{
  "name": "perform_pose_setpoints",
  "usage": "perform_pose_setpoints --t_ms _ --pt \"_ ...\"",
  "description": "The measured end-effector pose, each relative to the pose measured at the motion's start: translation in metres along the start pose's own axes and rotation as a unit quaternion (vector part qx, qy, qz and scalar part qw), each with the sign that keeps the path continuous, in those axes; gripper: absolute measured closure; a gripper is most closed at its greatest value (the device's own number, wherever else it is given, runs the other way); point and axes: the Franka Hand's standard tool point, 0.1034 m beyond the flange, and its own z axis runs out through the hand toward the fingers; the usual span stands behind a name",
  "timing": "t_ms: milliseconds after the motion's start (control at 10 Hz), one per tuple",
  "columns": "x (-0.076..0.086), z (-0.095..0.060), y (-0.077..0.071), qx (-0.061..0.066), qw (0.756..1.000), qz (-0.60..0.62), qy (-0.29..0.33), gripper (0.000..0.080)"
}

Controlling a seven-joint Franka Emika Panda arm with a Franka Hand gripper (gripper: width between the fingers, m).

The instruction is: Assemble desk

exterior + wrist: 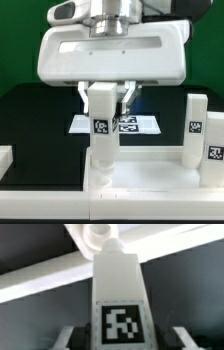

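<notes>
Ext view, L to R: gripper [108, 92] pinching tagged leg [101, 125] upright over desk top [150, 180] corner socket [98, 229]; two more legs [204, 140] stand right. Risk: tilt/misalignment jams peg, or leg slips.

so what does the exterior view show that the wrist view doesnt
Only the exterior view shows two more tagged legs standing at its right, the marker board on the black table behind, and the whole pincer body.

Only the wrist view shows the round corner socket close up, right at the leg's tip.

Both show the held leg with its tag, gripped by the pincer above the desk top.
</notes>
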Motion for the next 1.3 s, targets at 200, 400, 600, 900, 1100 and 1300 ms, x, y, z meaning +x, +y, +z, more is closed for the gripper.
perform_pose_setpoints --t_ms 200,400,600,900,1100,1300 --pt "-0.003 0.004 0.003 -0.003 1.000 0.001 -0.003 0.0515" --pt "-0.006 0.007 0.003 -0.004 1.000 -0.001 -0.005 0.0515" --pt "-0.010 0.013 0.003 -0.007 1.000 -0.003 -0.006 0.0515" --pt "-0.013 0.017 0.004 -0.009 1.000 -0.004 -0.008 0.0515" --pt "-0.013 0.017 0.004 -0.009 1.000 -0.004 -0.008 0.0515" --pt "-0.015 0.017 0.004 -0.008 1.000 -0.003 -0.016 0.0440"
